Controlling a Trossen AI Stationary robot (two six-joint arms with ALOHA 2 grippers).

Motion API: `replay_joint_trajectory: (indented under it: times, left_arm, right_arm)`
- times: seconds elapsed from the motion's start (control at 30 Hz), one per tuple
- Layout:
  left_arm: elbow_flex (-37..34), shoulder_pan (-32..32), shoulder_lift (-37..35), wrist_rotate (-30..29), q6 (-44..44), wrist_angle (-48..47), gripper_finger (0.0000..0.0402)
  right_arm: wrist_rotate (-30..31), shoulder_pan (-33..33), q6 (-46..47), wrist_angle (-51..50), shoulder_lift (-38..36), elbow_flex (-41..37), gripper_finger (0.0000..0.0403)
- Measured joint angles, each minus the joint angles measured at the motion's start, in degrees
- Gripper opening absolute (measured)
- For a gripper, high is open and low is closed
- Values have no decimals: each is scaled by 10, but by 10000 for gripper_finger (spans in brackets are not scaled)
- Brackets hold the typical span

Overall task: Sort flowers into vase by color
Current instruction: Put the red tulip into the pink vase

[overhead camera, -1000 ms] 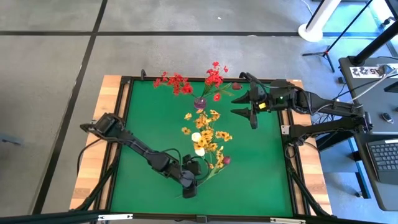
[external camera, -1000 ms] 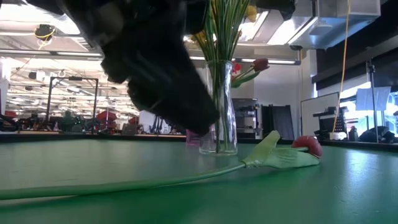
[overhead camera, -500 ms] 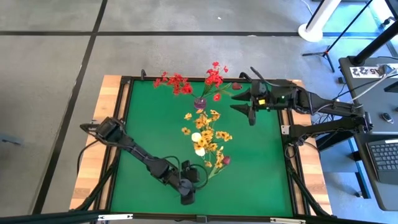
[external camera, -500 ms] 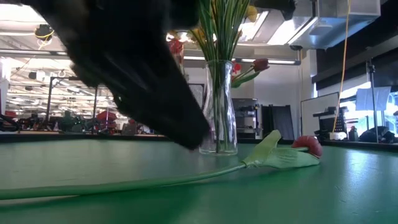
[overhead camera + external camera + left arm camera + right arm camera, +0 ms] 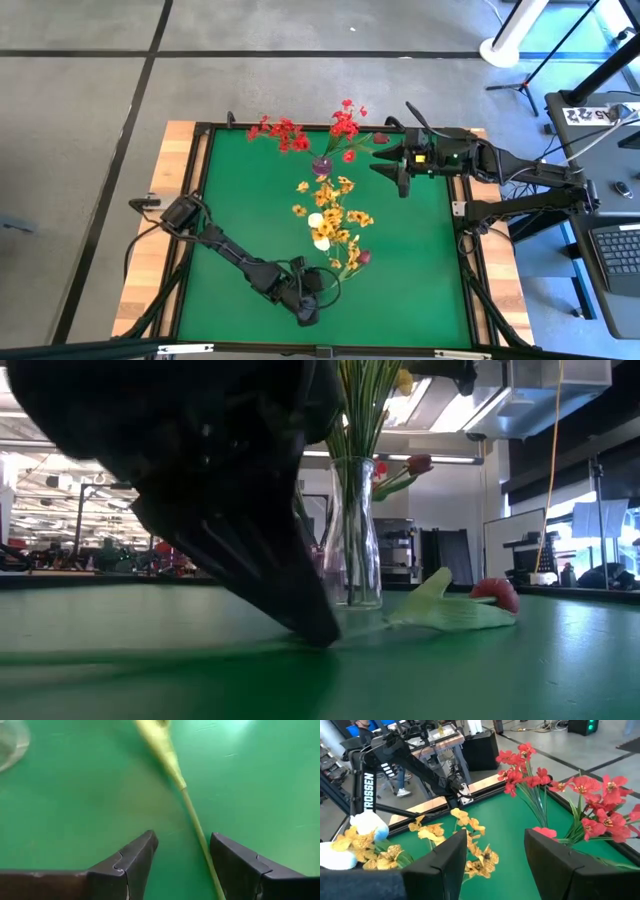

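1. The left gripper [image 5: 308,312] is low at about 6 o'clock on the green table [image 5: 240,200], near the front edge, its fingertips down at the mat.
2. In the left wrist view its two dark fingers [image 5: 131,865] stand spread apart, with a thin green stalk [image 5: 196,827] running between them, nearer one finger; whether either finger touches the stalk cannot be told, and nothing is clamped.
3. That stalk belongs to a tulip lying flat on the mat; its dark magenta bud [image 5: 364,257] lies at about 4 o'clock from the table centre, and in the low view the bud [image 5: 495,593] and a pale green leaf [image 5: 445,609] rest on the mat beside the vase.
4. A clear glass vase [image 5: 353,540] stands upright near the table centre and holds the yellow-orange sprays [image 5: 340,215] and white tulip buds [image 5: 318,230].
5. A second vase [image 5: 321,165], at about 12 o'clock near the far edge, holds the red sprays [image 5: 343,125]; more red blossoms [image 5: 280,132] spread toward 11 o'clock.
6. The right gripper [image 5: 395,172] waits at about 1 o'clock, above the mat just beside the red sprays; the right wrist view shows its fingers [image 5: 447,857] parted and holding nothing.
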Motion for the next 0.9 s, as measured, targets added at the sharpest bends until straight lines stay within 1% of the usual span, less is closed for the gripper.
replay_joint_trajectory:
  times: [0.07, 0.13, 0.2, 0.3, 0.33, 0.43, 0.53, 0.6, 0.67, 0.83, 0.9]
  left_arm:
    - [0, -1, 0, -7, -6, -23, 184]
    - [0, -5, 0, -18, -11, -40, 159]
    - [0, -12, 0, -22, -16, -56, 118]
    - [0, -25, 0, -31, -23, -78, 36]
    - [0, -30, -1, -34, -25, -87, 19]
    - [-4, -43, -17, -31, -24, -118, 6]
    - [-9, -66, -54, -22, -24, -164, 3]
    - [-13, -90, -91, -14, -23, -205, 2]
    - [-10, -115, -138, -24, -25, -222, 1]
    - [-10, -194, -251, -117, -65, -283, 1]
    - [-9, -236, -304, -169, -84, -300, 0]
  right_arm:
    - [2, 0, 11, -1, 2, 0, 198]
    - [3, 0, 17, 0, 5, 0, 198]
    - [3, 0, 27, -2, 6, 0, 198]
    - [4, 0, 34, 0, 8, 0, 198]
    - [4, 0, 38, -1, 9, 0, 198]
    - [4, 0, 45, 0, 9, 0, 198]
    - [4, 0, 47, -1, 9, 0, 198]
    - [4, 0, 47, 0, 9, 0, 198]
    - [4, 0, 47, 0, 9, 0, 198]
    - [16, 0, 56, 1, 9, 0, 198]
    - [19, 0, 59, 1, 9, 0, 198]
